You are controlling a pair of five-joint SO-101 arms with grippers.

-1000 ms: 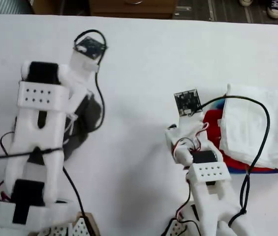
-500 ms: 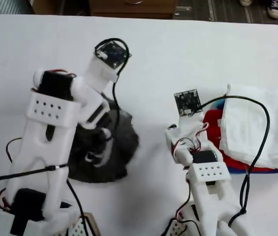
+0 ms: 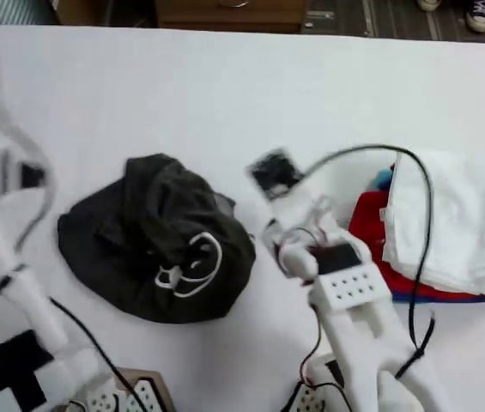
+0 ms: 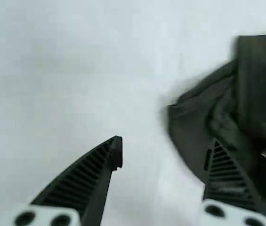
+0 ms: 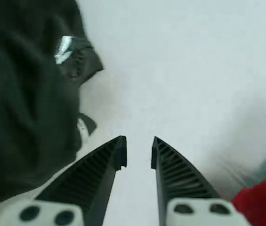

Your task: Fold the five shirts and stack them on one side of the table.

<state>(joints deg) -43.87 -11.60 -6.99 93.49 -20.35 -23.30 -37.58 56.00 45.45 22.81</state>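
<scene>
The black shirt [image 3: 156, 245] lay crumpled left of the tabletop [image 3: 311, 94] centre, toward its near edge. The folded stack [image 3: 448, 219] sat at the right edge.

The left gripper [image 4: 165, 157] stood wide and empty beside the heap. The right gripper [image 5: 138, 151] was narrow and empty.

Risk: a pinch on bunched cloth would likely catch several layers and lift the shirt wadded. The right arm's cable [image 3: 371, 150] could drag the stack.

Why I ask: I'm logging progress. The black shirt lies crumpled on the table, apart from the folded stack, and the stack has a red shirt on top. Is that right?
Not quite. The black shirt does lie crumpled apart from the stack, but the top of the stack is a white shirt. The red shirt lies beneath it, as the high view shows.
</scene>
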